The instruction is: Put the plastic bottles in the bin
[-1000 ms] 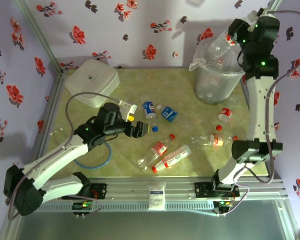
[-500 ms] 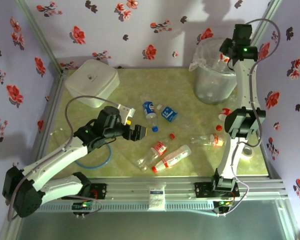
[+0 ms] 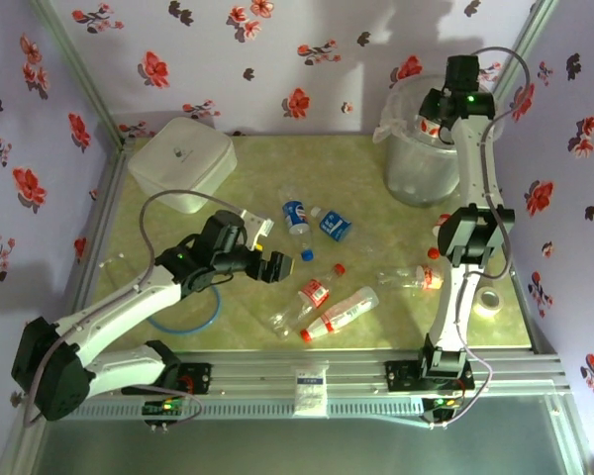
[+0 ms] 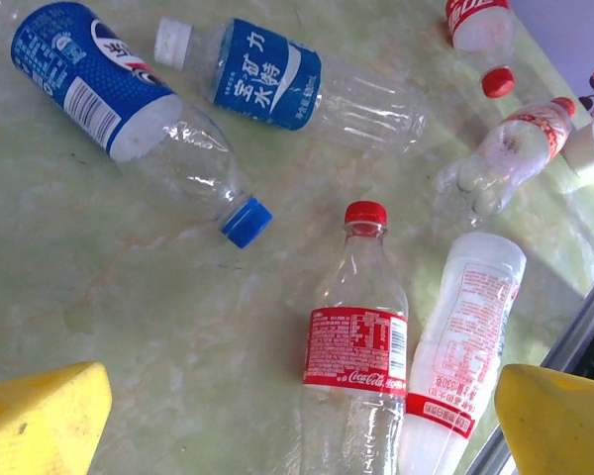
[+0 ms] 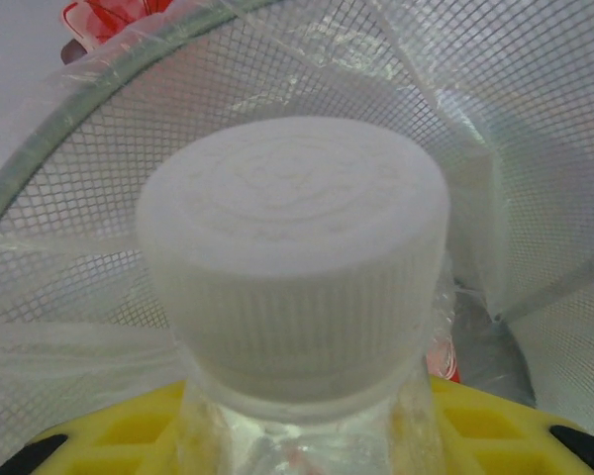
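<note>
Over the bin (image 3: 421,158), my right gripper (image 3: 439,105) is shut on a clear plastic bottle with a white cap (image 5: 295,252). Its neck sits between the yellow fingers (image 5: 129,435), with the bin's mesh wall and bag liner (image 5: 99,148) behind. My left gripper (image 3: 276,263) hangs open above the table. Between its yellow fingertips (image 4: 40,421) lies a red-capped, red-labelled bottle (image 4: 361,361), a white bottle (image 4: 465,336) beside it. Two blue-labelled bottles (image 4: 114,94) (image 4: 277,84) lie farther off. A crushed clear bottle (image 3: 416,279) and a red-labelled one (image 3: 445,226) lie near the right arm.
A white lidded box (image 3: 183,163) stands at the back left. A blue ring (image 3: 183,309) lies under the left arm. A roll of tape (image 3: 488,299) sits at the right edge. A metal rail (image 3: 307,368) runs along the front, and floral walls close in the table.
The right arm has swung left and down from high above the bin to lower over its mouth, carrying the bottle. The left gripper has shifted slightly, still open.
</note>
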You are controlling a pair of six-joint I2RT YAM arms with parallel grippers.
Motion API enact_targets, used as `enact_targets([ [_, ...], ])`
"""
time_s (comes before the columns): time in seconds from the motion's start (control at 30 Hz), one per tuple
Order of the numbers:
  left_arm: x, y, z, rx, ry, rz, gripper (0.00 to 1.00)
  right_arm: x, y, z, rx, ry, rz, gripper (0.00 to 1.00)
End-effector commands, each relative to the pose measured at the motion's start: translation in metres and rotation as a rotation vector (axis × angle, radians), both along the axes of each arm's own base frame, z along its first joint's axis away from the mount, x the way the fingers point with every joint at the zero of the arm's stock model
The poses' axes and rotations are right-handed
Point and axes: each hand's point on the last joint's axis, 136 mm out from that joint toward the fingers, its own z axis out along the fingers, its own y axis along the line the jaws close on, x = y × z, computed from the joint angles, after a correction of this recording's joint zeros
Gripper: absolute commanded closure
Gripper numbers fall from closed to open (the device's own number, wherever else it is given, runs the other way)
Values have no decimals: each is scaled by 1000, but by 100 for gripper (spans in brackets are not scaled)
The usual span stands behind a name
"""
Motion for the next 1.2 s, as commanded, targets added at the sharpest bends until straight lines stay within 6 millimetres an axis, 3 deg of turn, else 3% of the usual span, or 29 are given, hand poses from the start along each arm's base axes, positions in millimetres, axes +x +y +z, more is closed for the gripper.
enact_targets([
  [0.0,-7,4,-10,26,19,-30,0,-6,12,-84,5,227,59,56],
  [0.17,-8,5,-12,30,22,-31,0,1,17,-103,35,246,75,50],
  [0.33,-9,6,-14,42,25,-35,0,1,22,-102,50,245,102,22],
  [0.47,-9,6,-13,50,27,-41,0,-4,19,-76,23,218,103,14],
  [0.63,-8,5,-13,49,28,-39,0,-18,11,-13,-15,111,90,1],
  [0.73,-7,5,-16,54,36,-38,0,-30,4,22,-25,49,76,1],
  [0.87,-6,3,-19,61,45,-37,0,-46,-13,44,-47,30,48,1],
  [1.03,-6,3,-25,87,66,-40,0,-58,-31,43,-64,61,25,1],
  [1.17,-5,0,-31,105,83,-48,0,-55,-19,25,-10,92,78,16],
])
